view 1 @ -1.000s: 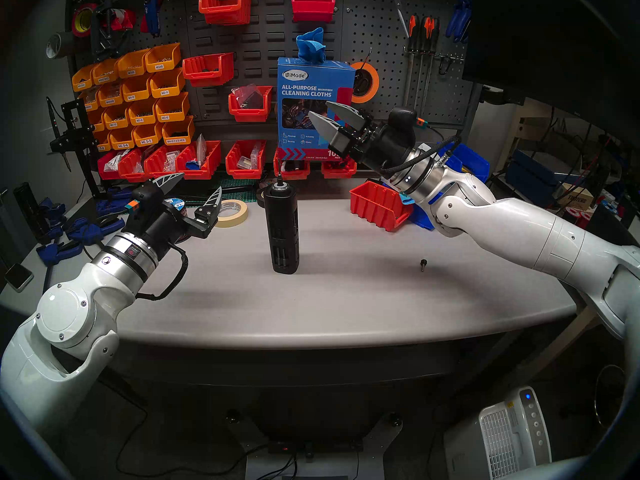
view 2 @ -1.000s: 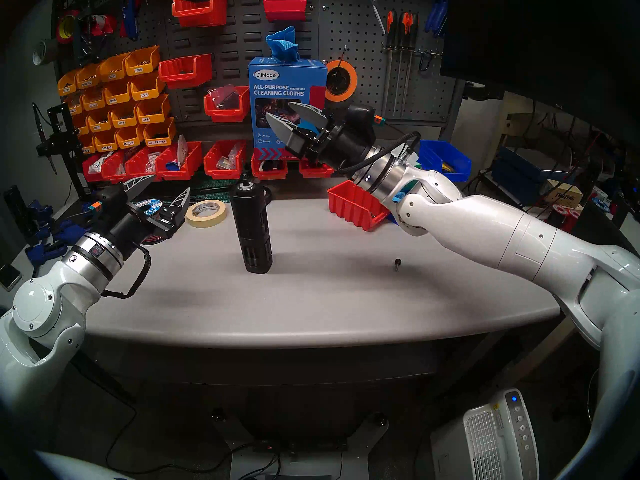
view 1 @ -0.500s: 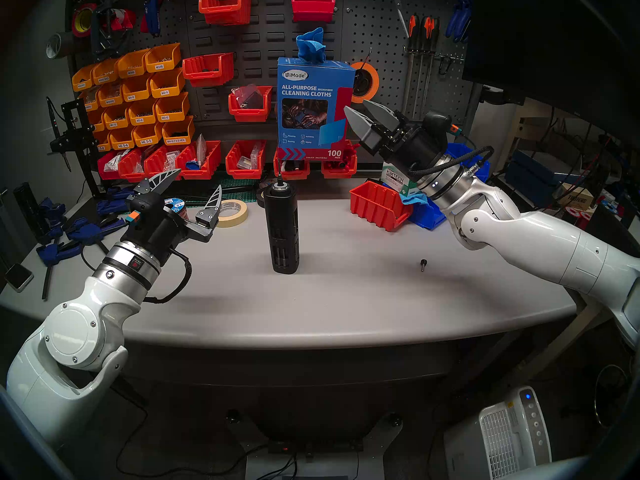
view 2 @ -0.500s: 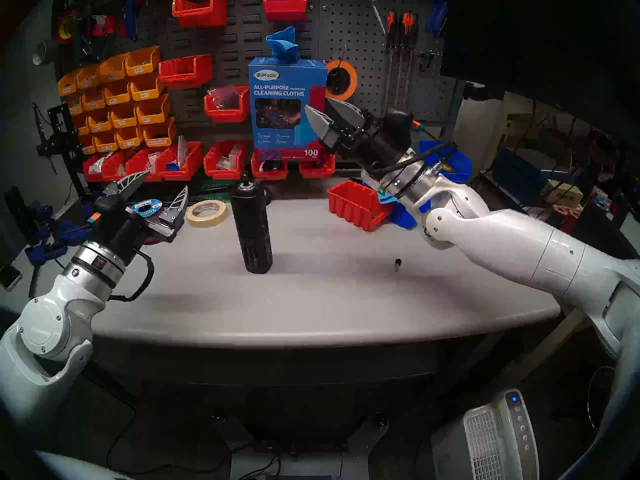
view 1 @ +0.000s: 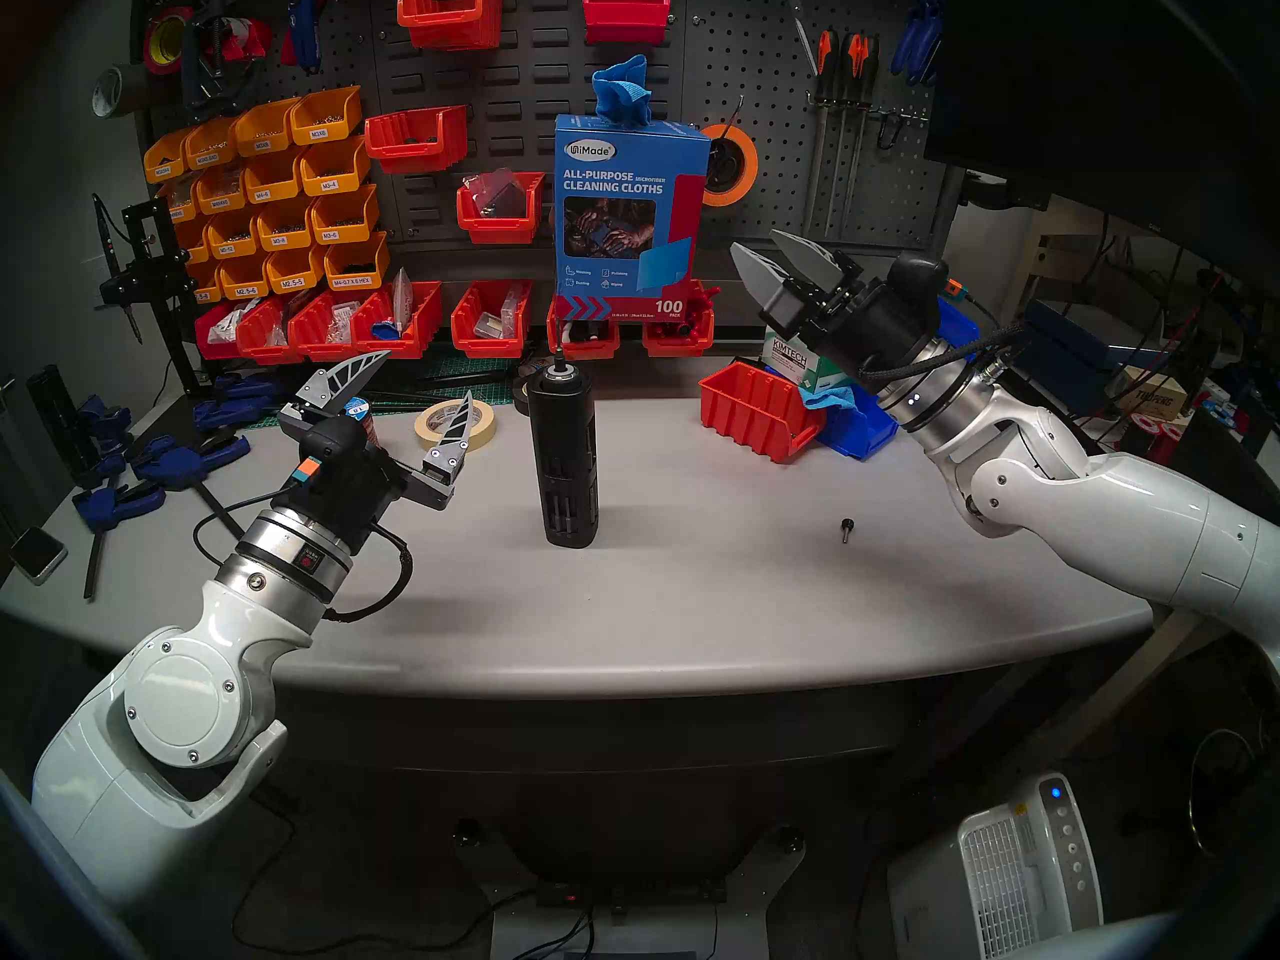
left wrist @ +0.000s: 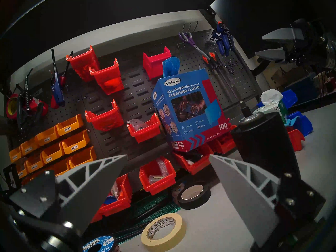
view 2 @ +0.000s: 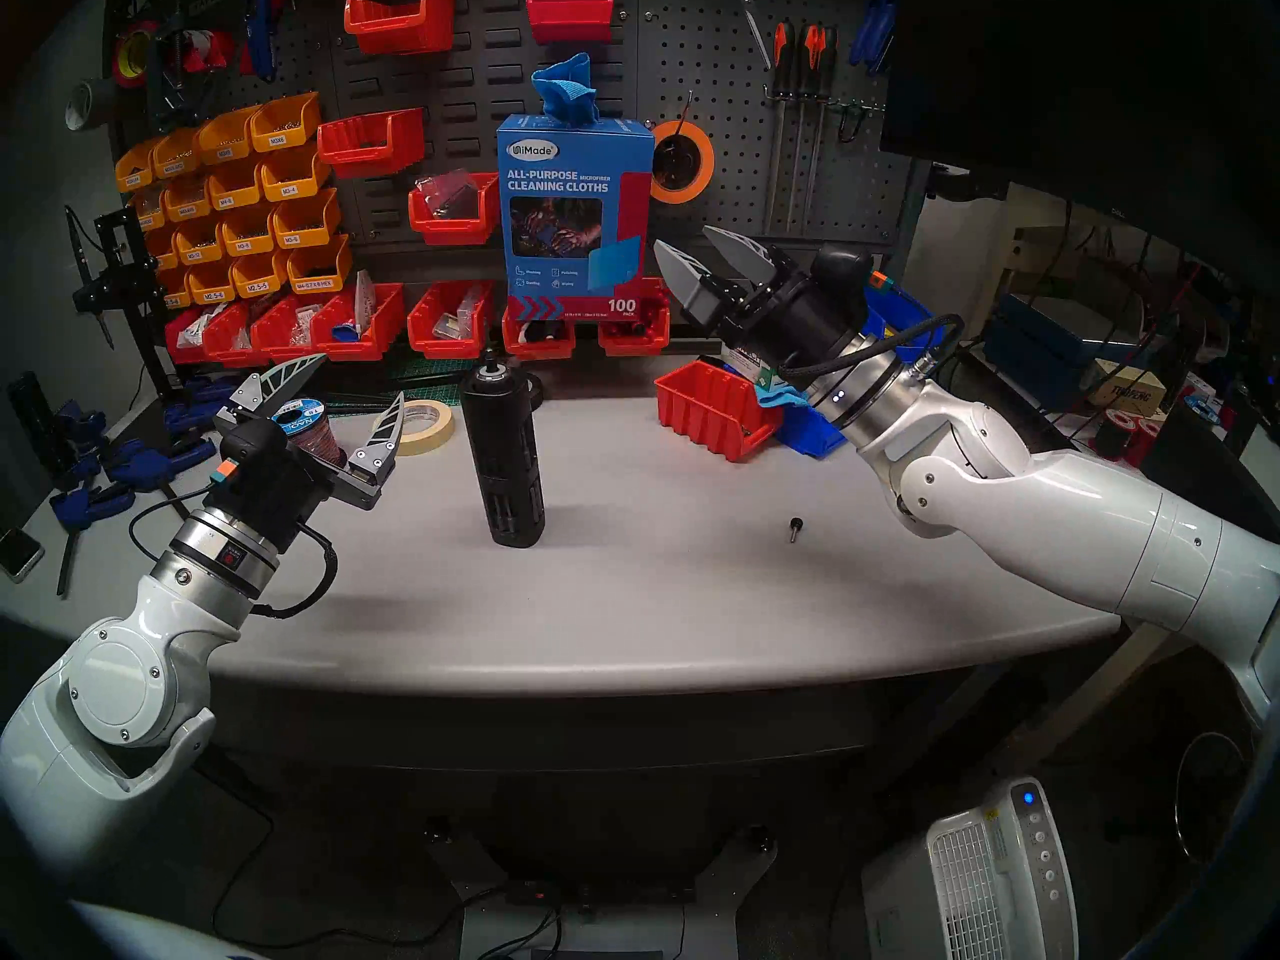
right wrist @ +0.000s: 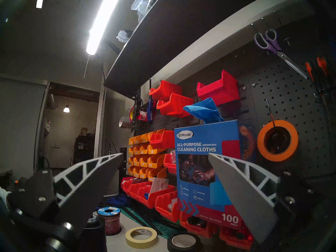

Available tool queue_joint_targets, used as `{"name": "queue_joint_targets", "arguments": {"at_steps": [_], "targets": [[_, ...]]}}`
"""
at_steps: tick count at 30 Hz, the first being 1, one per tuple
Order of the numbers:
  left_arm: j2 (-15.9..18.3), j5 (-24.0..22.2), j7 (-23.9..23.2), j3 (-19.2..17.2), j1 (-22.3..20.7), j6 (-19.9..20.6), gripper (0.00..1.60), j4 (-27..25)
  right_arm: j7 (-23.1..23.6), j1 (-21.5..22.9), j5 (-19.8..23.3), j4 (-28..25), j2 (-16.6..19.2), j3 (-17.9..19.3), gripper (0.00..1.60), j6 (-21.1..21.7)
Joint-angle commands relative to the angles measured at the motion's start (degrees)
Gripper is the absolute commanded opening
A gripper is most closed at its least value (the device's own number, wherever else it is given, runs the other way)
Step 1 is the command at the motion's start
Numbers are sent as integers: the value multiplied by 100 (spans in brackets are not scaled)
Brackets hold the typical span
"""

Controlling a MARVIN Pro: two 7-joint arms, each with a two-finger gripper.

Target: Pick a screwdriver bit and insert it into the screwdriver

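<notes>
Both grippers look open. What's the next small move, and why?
Probably draw the right gripper back, away from the screwdriver, with no regrasp. The screwdriver bit appears to stand upright in the top socket, though it is too thin to confirm seating. The left gripper and the right gripper are both open, empty and touching nothing.

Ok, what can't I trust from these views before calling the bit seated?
- Screwdriver bit: head views, hair-thin against the dark background; how deep it sits in the screwdriver cannot be told.
- Left wrist view: bit is a blurred stub; the left gripper hides the screwdriver's base.
- Black-knobbed pin: too small to read its tip; outside both wrist views.
</notes>
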Motion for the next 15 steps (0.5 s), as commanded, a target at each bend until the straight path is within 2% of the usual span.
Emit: {"name": "queue_joint_targets", "arguments": {"at_steps": [1,7,15], "targets": [[-6,278,130,-60,-147,-133,160,-73,-238,-15,-108,-369,633,-14,160,-6],[31,428,151,-161,-40,-47,160,-97,-335,-60,-135,-434,700,-112,160,5],[138,532,60,-333,114,69,160,-95,-274,-63,-101,-334,557,-198,160,41]]}}
